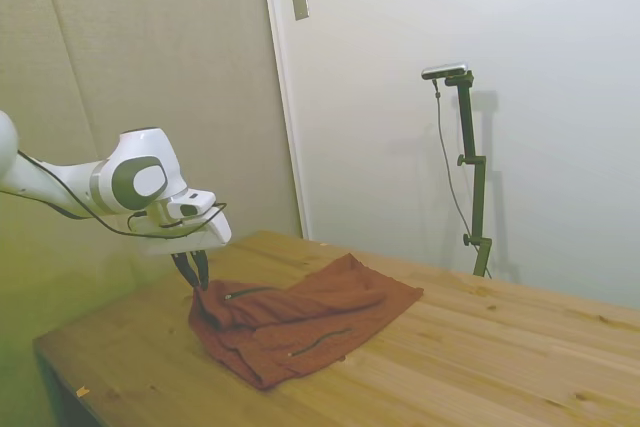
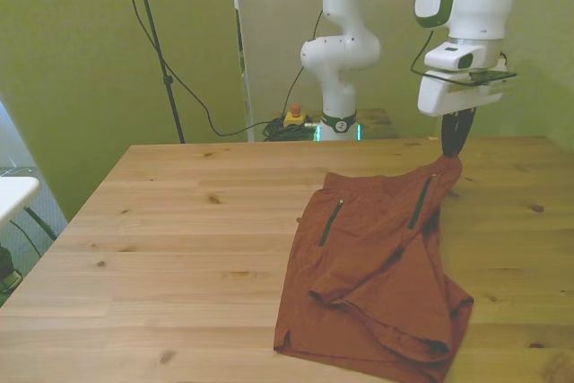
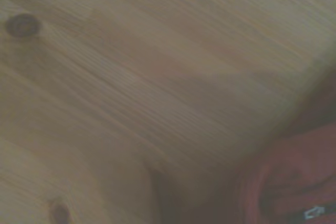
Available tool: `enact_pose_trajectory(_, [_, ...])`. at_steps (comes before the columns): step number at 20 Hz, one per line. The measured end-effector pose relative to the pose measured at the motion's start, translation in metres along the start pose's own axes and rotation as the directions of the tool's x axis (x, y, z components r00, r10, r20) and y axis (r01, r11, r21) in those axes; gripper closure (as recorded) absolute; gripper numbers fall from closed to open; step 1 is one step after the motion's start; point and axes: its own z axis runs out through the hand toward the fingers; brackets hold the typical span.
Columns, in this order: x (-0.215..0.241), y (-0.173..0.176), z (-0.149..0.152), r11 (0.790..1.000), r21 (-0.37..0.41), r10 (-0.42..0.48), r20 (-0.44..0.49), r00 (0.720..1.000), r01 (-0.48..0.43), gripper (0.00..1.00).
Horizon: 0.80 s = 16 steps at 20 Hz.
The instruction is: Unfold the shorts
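Observation:
The rust-red shorts (image 1: pixel 300 322) (image 2: pixel 372 266) lie partly folded on the wooden table (image 1: pixel 480 367) (image 2: pixel 179 221), with two thin dark zipper lines showing. My gripper (image 1: pixel 193 272) (image 2: pixel 453 141) is shut on one corner of the shorts and holds it lifted a little above the table, so the fabric rises to a peak at the fingers. In the front view that corner is at the shorts' far right. The wrist view shows blurred table wood and a bit of the red shorts (image 3: pixel 299 182) at one corner.
A dark stand with cables (image 2: pixel 157 51) rises behind the table at the front view's left. A white object (image 2: pixel 13 195) sits off the table's edge there. Bare wood (image 2: pixel 179 266) stretches toward the front view's left of the shorts.

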Motion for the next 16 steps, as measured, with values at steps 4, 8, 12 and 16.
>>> enact_pose_trajectory(4, [0.011, -0.041, 0.013, 0.999, 0.034, -0.019, 0.016, 1.000, 0.018, 0.00])
enact_pose_trajectory(8, [0.033, -0.078, 0.020, 0.993, 0.081, 0.088, 0.016, 0.996, -0.089, 0.00])
enact_pose_trajectory(12, [0.093, -0.062, -0.004, 0.954, 0.096, 0.287, -0.030, 0.958, -0.283, 0.00])
enact_pose_trajectory(16, [0.177, 0.044, -0.044, 0.871, 0.097, 0.489, -0.094, 0.867, -0.481, 0.00])
